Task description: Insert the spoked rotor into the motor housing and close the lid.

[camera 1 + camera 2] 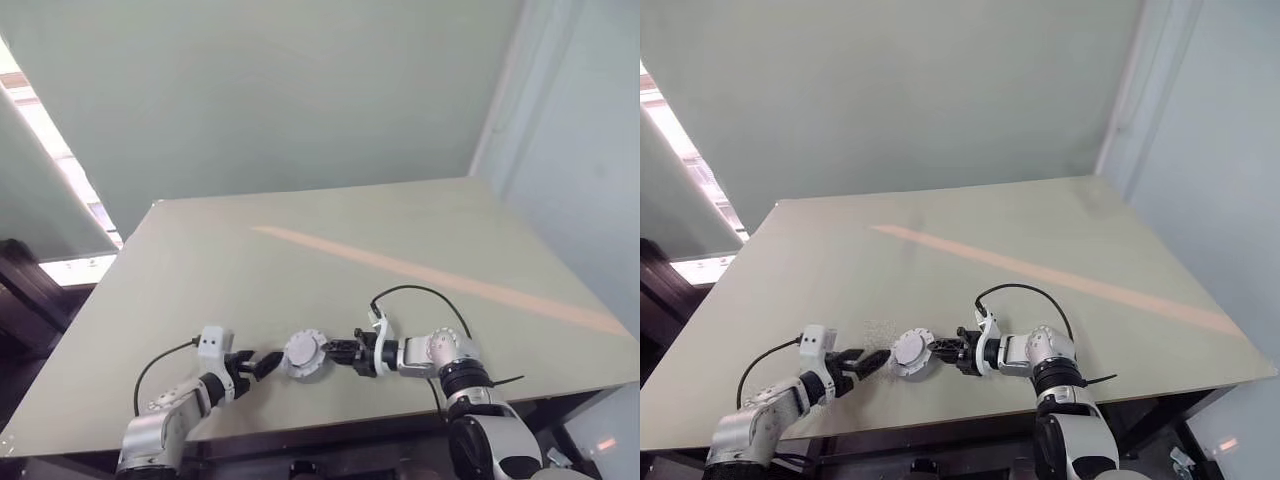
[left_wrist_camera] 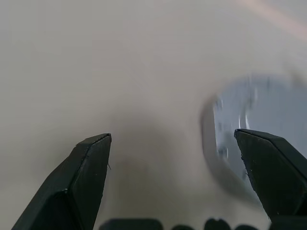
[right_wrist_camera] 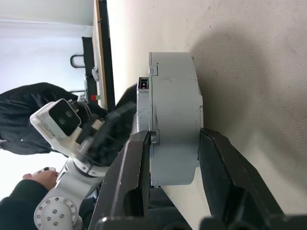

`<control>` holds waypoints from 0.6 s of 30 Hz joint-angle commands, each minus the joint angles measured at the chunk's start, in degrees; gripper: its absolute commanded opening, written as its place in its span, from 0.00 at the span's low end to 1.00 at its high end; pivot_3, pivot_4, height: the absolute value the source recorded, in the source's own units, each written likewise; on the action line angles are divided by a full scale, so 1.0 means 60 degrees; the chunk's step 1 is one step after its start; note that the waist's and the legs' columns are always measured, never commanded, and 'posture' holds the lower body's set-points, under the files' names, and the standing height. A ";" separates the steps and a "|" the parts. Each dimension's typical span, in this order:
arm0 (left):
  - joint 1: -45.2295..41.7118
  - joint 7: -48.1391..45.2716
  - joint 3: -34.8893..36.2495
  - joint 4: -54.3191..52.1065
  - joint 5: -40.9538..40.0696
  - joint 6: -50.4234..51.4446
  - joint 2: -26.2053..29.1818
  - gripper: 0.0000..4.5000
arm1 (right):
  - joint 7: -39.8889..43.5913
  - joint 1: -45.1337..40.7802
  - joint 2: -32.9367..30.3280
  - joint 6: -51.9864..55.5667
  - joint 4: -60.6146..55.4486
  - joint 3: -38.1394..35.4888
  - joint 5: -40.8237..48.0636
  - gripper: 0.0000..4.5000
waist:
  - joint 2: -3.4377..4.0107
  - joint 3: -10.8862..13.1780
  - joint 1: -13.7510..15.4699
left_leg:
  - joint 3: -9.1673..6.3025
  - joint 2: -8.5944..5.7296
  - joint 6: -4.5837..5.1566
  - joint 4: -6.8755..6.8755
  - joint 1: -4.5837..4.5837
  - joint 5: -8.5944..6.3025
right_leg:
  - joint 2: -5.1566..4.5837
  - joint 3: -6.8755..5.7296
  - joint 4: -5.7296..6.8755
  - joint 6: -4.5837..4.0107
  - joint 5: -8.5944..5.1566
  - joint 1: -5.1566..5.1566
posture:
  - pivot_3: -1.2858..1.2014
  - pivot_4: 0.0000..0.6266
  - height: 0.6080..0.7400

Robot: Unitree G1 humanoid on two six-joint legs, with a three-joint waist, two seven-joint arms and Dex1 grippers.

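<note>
A pale grey round motor housing (image 1: 303, 353) sits near the front edge of the beige surface (image 1: 330, 270), its lid (image 3: 144, 129) shut flat on top and the seam between the two halves running around its side. The right tool (image 1: 337, 350) reaches in from the right and pinches the housing, one black finger (image 3: 128, 177) on the lid face and the other against the underside next to the surface. The left tool (image 1: 262, 364) lies just to the left of the housing, its two black fingers (image 2: 84, 177) spread wide and holding nothing; the tip of the nearer one is close to the housing's rim, and whether it touches cannot be told. A faint orange stripe (image 1: 430, 275) crosses the surface diagonally, well behind both arms. Beyond the surface's left edge, the right wrist view catches a person's dark sleeve (image 3: 29, 112) and hand (image 3: 41, 178).
</note>
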 commanded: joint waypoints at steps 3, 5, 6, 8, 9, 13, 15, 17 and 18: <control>0.0183 0.1004 0.1365 -0.1208 -0.2283 0.1579 -0.0886 1.00 | -0.0071 -0.0076 0.0253 -0.0180 0.0064 -0.0554 0.0506 0.27 | -0.0015 -0.0002 -0.0004 | 0.0005 0.0012 0.0001 0.0009 -0.0069 0.0002 | -0.0001 0.0007 0.0002 0.0000 0.0003 -0.0065 | 0.52 0.00 1.00; 0.0256 0.1284 0.1649 -0.1296 -0.2748 0.1802 -0.1147 1.00 | -0.0074 -0.0109 0.0360 -0.0129 0.0016 -0.0783 0.0705 0.27 | -0.0026 0.0004 -0.0004 | 0.0009 0.0014 0.0001 0.0015 -0.0090 0.0003 | 0.0004 0.0005 0.0005 -0.0003 0.0005 -0.0090 | 0.52 0.00 1.00; 0.0311 0.1382 0.1753 -0.1337 -0.2964 0.1892 -0.1239 1.00 | -0.0080 -0.0121 0.0414 -0.0107 -0.0033 -0.0851 0.0775 0.27 | -0.0042 0.0016 -0.0005 | 0.0009 0.0018 0.0000 0.0014 -0.0091 0.0002 | 0.0008 0.0005 0.0005 -0.0003 0.0005 -0.0090 | 0.52 0.00 1.00; 0.0393 0.1638 0.2009 -0.1404 -0.3500 0.2093 -0.1449 1.00 | -0.0114 -0.0169 0.0538 -0.0068 -0.0136 -0.1015 0.0931 0.27 | -0.0055 0.0025 -0.0005 | 0.0018 0.0026 -0.0004 0.0013 -0.0095 0.0000 | 0.0025 0.0004 0.0003 -0.0005 0.0006 -0.0098 | 0.52 0.00 1.00; 0.0416 0.1774 0.2124 -0.1428 -0.3722 0.2137 -0.1546 1.00 | -0.0147 -0.0202 0.0597 -0.0051 -0.0169 -0.1118 0.1002 0.27 | -0.0059 0.0029 0.0004 | 0.0017 0.0035 -0.0012 0.0014 -0.0095 -0.0005 | 0.0034 0.0003 0.0002 -0.0005 0.0006 -0.0098 | 0.52 0.00 1.00; 0.0456 0.2164 0.2390 -0.1469 -0.4450 0.2239 -0.1777 1.00 | -0.0243 -0.0318 0.0830 0.0032 -0.0392 -0.1363 0.1234 0.27 | -0.0065 0.0035 0.0025 | 0.0020 0.0044 -0.0015 0.0015 -0.0103 -0.0006 | 0.0044 -0.0003 -0.0004 -0.0008 0.0005 -0.0099 | 0.52 0.00 1.00; 0.0463 0.2348 0.2496 -0.1475 -0.4827 0.2254 -0.1906 1.00 | -0.0310 -0.0357 0.0942 0.0065 -0.0504 -0.1432 0.1368 0.27 | -0.0066 0.0035 0.0038 | 0.0022 0.0042 -0.0016 0.0017 -0.0106 -0.0007 | 0.0043 0.0000 -0.0010 -0.0009 0.0006 -0.0097 | 0.52 0.00 1.00; 0.0480 0.2518 0.2561 -0.1483 -0.5178 0.2258 -0.2002 1.00 | -0.0388 -0.0382 0.1031 0.0105 -0.0597 -0.1493 0.1500 0.27 | -0.0067 0.0035 0.0048 | 0.0020 0.0038 -0.0016 0.0020 -0.0114 -0.0008 | 0.0039 0.0000 -0.0019 -0.0013 0.0008 -0.0097 | 0.52 0.00 1.00; 0.0496 0.2600 0.2580 -0.1493 -0.5342 0.2228 -0.2058 1.00 | -0.0423 -0.0391 0.1075 0.0130 -0.0656 -0.1504 0.1564 0.27 | -0.0068 0.0036 0.0047 | 0.0021 0.0036 -0.0016 0.0021 -0.0115 -0.0008 | 0.0039 0.0000 -0.0022 -0.0015 0.0010 -0.0097 | 0.52 0.00 1.00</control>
